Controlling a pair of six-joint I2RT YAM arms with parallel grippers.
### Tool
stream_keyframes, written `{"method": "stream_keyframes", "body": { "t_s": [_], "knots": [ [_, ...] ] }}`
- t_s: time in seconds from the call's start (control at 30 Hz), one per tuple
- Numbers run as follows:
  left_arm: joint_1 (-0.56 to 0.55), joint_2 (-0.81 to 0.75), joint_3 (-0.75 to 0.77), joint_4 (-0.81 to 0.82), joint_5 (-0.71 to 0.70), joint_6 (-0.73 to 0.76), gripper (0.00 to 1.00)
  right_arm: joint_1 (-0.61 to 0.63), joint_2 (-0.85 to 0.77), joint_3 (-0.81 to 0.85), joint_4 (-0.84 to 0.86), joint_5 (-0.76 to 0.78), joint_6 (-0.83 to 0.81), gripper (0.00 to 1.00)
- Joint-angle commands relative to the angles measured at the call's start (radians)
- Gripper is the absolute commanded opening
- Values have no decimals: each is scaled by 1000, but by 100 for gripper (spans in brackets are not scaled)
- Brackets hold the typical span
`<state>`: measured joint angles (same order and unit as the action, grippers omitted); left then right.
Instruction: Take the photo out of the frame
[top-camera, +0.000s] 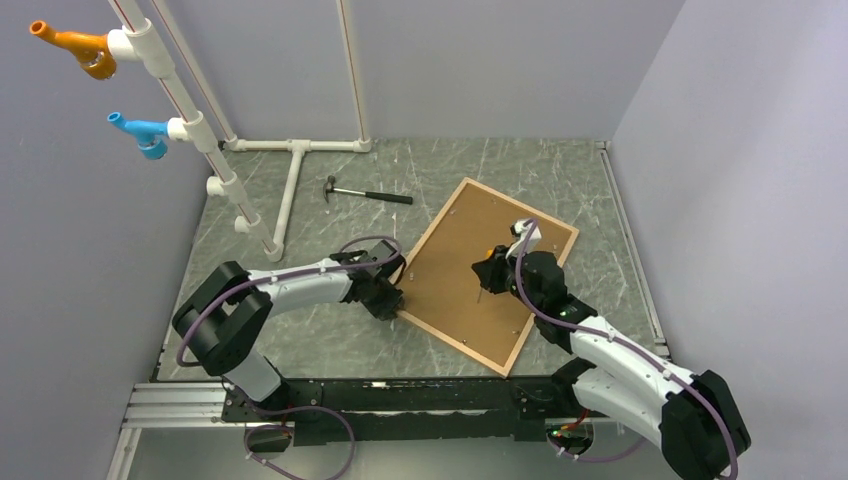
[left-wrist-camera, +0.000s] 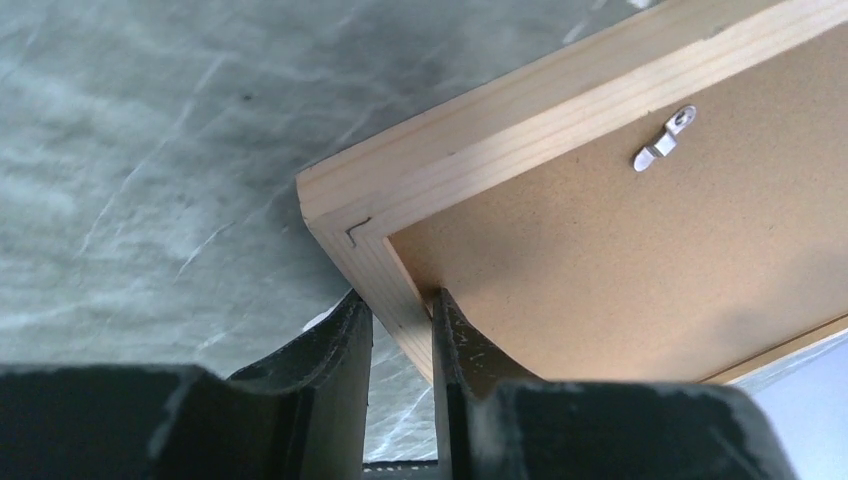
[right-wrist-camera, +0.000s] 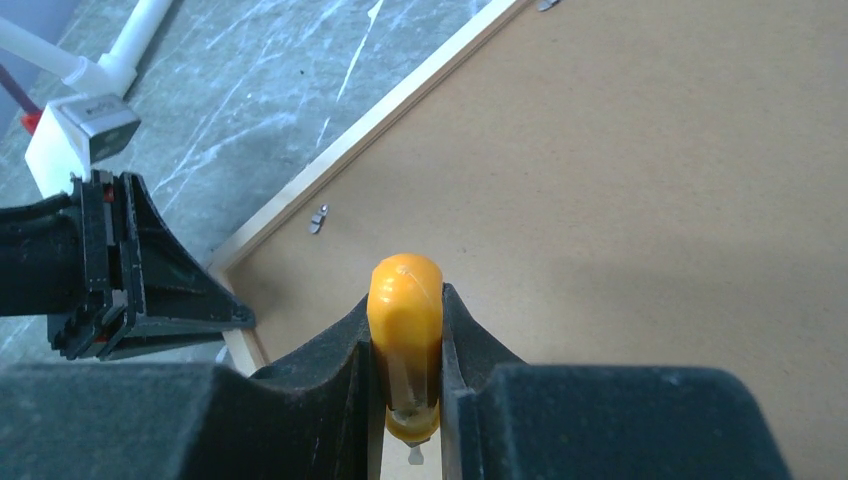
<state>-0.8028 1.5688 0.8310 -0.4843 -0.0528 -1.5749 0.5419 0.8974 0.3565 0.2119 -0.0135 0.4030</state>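
Over on the tabletop (top-camera: 330, 340), a steadying hold at one corner
My left gripper (left-wrist-camera: 400, 305) pinched the rail of the frame (left-wrist-camera: 480, 130), jaws narrow; the photo (left-wrist-camera: 620, 260) lay inside, brown back up; my right gripper (right-wrist-camera: 403, 300) clamped an orange-handled tool (right-wrist-camera: 405, 275) above it. I judged a firm, level hold best while each metal tab (left-wrist-camera: 665, 140) was swung aside.
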Motion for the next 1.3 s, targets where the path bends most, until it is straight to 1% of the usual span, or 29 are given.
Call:
{"method": "stream_keyframes", "body": {
  "t_s": [0.0, 0.13, 0.17, 0.2, 0.23, 0.4, 0.53, 0.67, 0.83, 0.9, 1.0, 1.1, 1.27],
  "knots": [
    [7, 74, 14, -57, -134, 194, 15, -3, 26, 14, 57, -29, -5, 0],
    [30, 76, 27, -10, -159, 330, 14, -2, 40, 17, 61, -34, -6, 0],
    [39, 82, 34, 11, -144, 375, 11, -2, 43, 16, 62, -30, -8, 0],
    [55, 93, 45, 28, -121, 426, 4, -2, 47, 16, 64, -26, -9, 0],
    [66, 105, 59, 42, -99, 489, 0, -2, 55, 17, 69, -26, -7, 0],
    [114, 166, 115, 89, -15, 682, 0, -1, 148, 46, 108, -100, 22, 0],
    [132, 190, 169, 63, -20, 831, 0, 6, 203, 70, 132, -130, 57, 0],
    [137, 202, 199, 56, -45, 938, 0, 33, 263, 106, 162, -127, 86, 0],
    [169, 216, 227, 73, -31, 1023, 0, 80, 371, 162, 212, -134, 124, 0],
    [186, 215, 217, 106, -8, 1044, 0, 108, 418, 179, 246, -139, 137, 0],
    [211, 216, 197, 157, 34, 1060, 0, 151, 493, 189, 361, -192, 132, 0],
    [223, 217, 174, 203, 67, 1076, 0, 194, 560, 216, 407, -196, 121, 0],
    [238, 246, 180, 219, 107, 1078, 0, 221, 632, 233, 467, -203, 137, 0]
  ]
}}
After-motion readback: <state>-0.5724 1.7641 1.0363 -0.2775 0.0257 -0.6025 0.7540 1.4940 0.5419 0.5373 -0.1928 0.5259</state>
